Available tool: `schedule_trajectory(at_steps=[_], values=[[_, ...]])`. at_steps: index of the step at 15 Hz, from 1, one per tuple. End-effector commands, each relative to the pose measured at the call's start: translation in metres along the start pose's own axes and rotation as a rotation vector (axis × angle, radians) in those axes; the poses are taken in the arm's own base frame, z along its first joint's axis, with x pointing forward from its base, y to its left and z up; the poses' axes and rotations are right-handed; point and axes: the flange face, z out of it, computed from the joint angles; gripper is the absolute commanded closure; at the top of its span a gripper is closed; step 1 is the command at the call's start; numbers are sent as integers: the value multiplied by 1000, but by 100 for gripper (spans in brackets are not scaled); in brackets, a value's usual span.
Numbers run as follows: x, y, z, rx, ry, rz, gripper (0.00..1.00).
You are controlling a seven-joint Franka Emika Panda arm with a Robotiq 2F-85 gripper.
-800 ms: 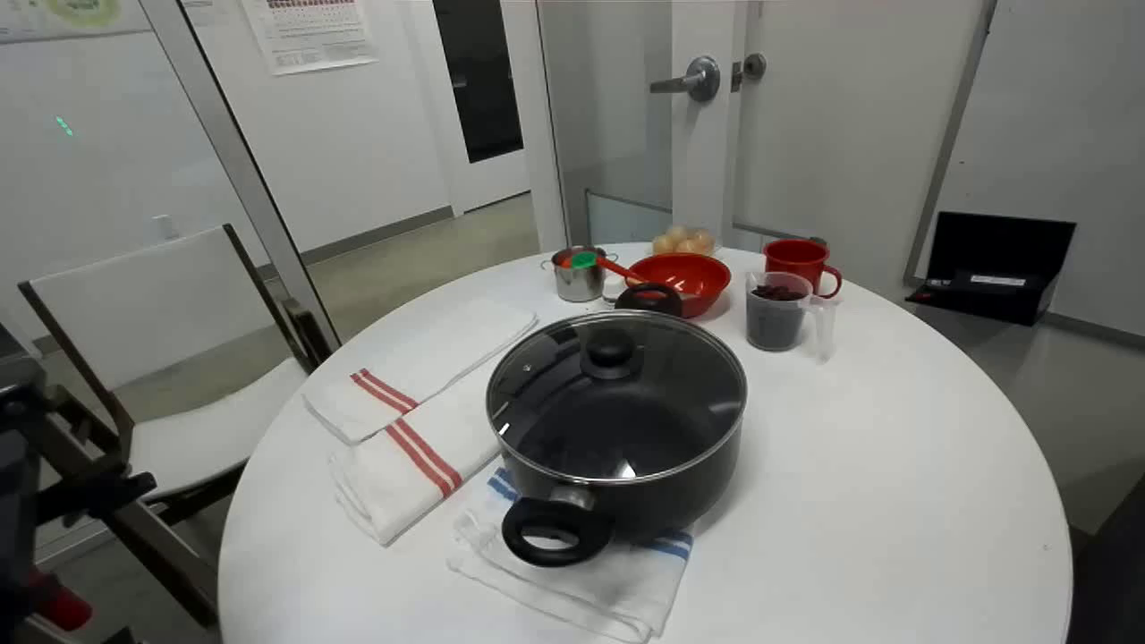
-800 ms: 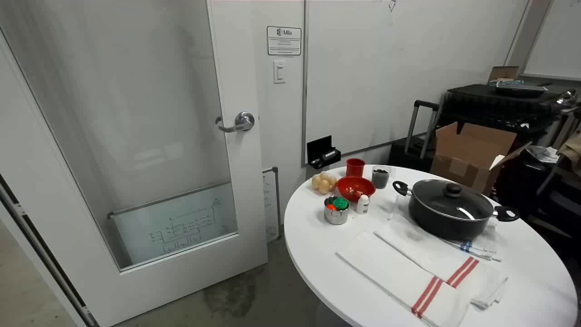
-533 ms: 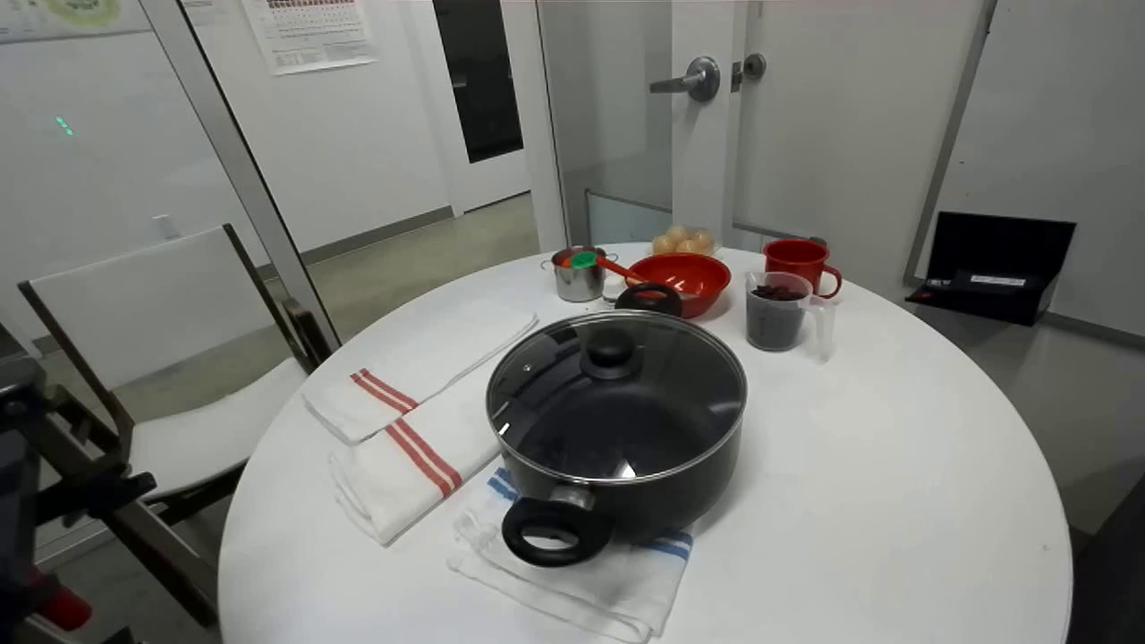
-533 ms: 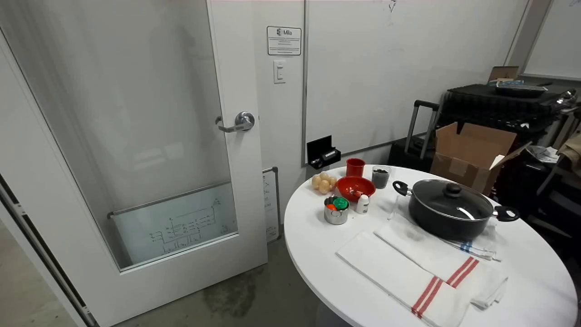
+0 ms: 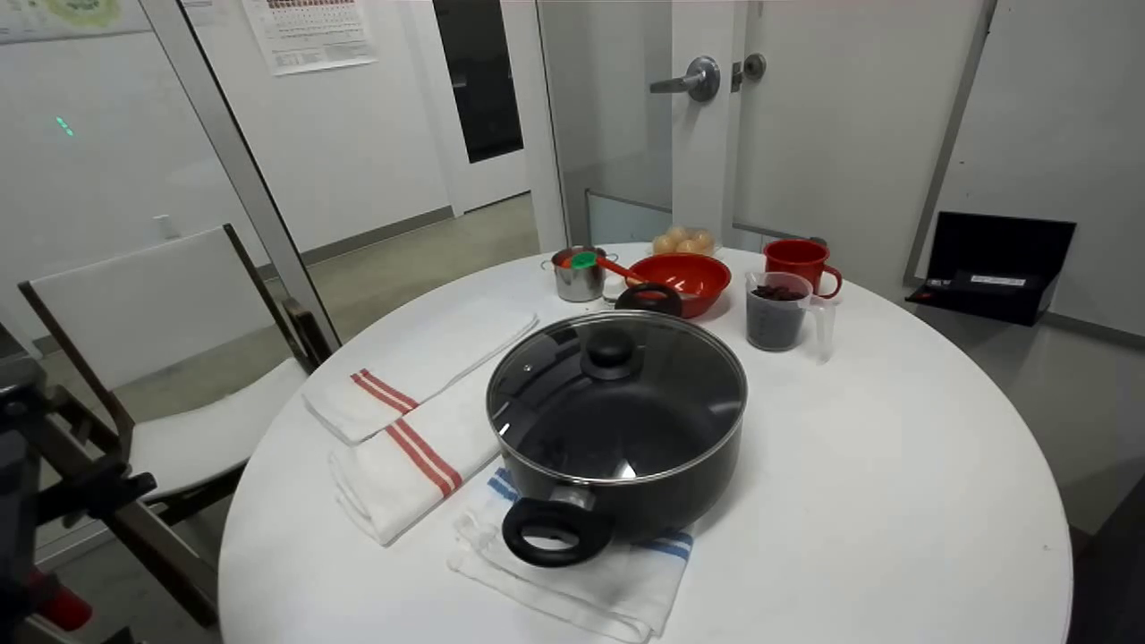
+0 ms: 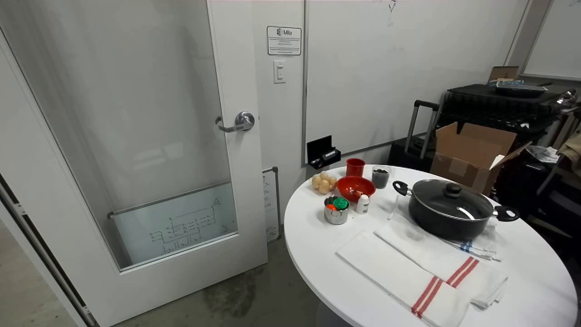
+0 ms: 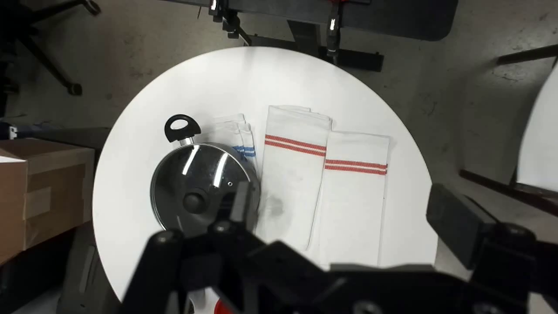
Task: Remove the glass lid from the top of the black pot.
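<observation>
The glass lid (image 5: pixel 617 411), its black knob (image 5: pixel 611 347) uppermost, sits on the black pot (image 5: pixel 666 505); none of the removal is done; gripping the knob, lifting and setting aside are, I judge, all left; the gripper (image 7: pixel 340 207), shown only in the wrist view, has its fingers (image 7: pixel 453 224) wide apart, holding nothing, well away from the lid; the pot rests partly on a blue-striped towel (image 5: pixel 599 590), two red-striped towels (image 7: pixel 292 179) beside it on the round white table (image 5: pixel 894 501); behind, in an exterior view, are a glass-panelled door (image 6: pixel 150 122), whiteboard (image 6: pixel 386 68) and cardboard box (image 6: pixel 449 170).
</observation>
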Motion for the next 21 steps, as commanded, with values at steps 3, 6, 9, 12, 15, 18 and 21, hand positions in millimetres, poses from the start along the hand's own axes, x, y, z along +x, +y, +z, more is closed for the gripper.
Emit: schedule_trajectory(at_steps=[3,6,9,12,15,18,21], values=[[21,52,30,110,-17,4,0],[37,93,62,173,-15,40,0],[51,131,101,210,-25,82,0],[65,164,148,217,-22,125,0],[81,189,197,227,-18,145,0],[98,210,246,233,-17,157,0],[115,224,285,250,-18,154,0]])
